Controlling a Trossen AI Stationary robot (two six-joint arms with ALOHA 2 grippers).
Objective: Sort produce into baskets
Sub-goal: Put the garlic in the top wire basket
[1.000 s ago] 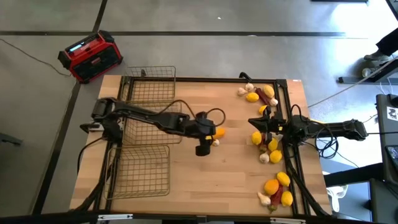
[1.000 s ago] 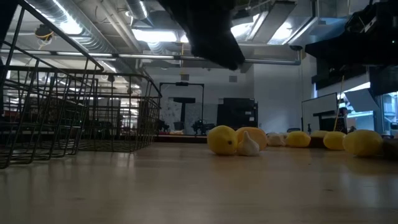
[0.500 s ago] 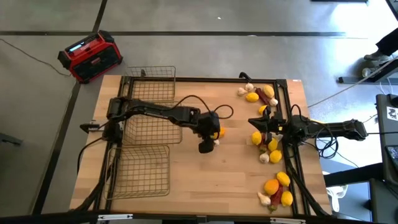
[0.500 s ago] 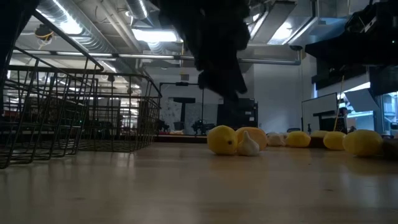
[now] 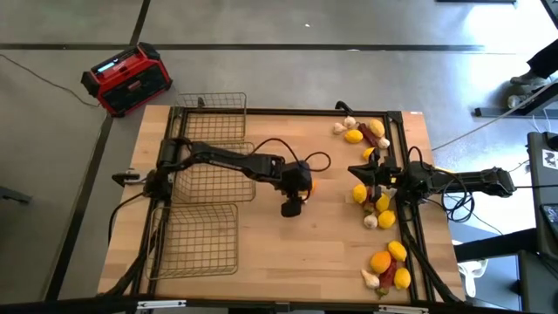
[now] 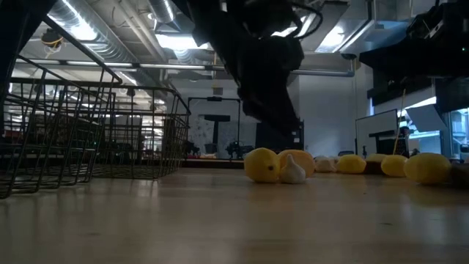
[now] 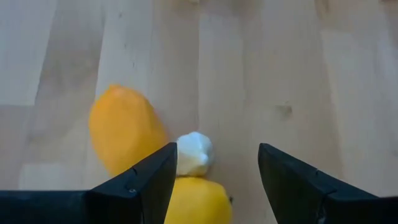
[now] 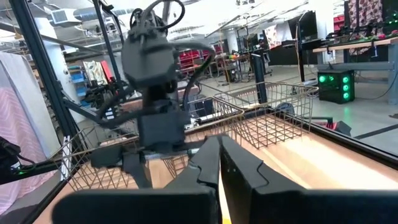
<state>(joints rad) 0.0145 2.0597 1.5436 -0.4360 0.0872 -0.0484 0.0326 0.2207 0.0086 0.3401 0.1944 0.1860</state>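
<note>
Left gripper (image 7: 214, 180), fingers spread, hovers over a garlic bulb (image 7: 193, 154): light, papery, best pinched across its middle. Right gripper (image 8: 219, 180) is clenched, empty.

High view: dark left gripper (image 5: 291, 206) covers the mid-table cluster, only a sliver of round orange citrus (image 5: 310, 184) shows. Left wrist view: yellow lemon (image 7: 198, 200) cut off by frame edge, small whitish garlic bulb (image 7: 193, 154) partly behind a dark finger (image 7: 140, 184). Low view: fruit far right clearly yellow lemons.
</note>
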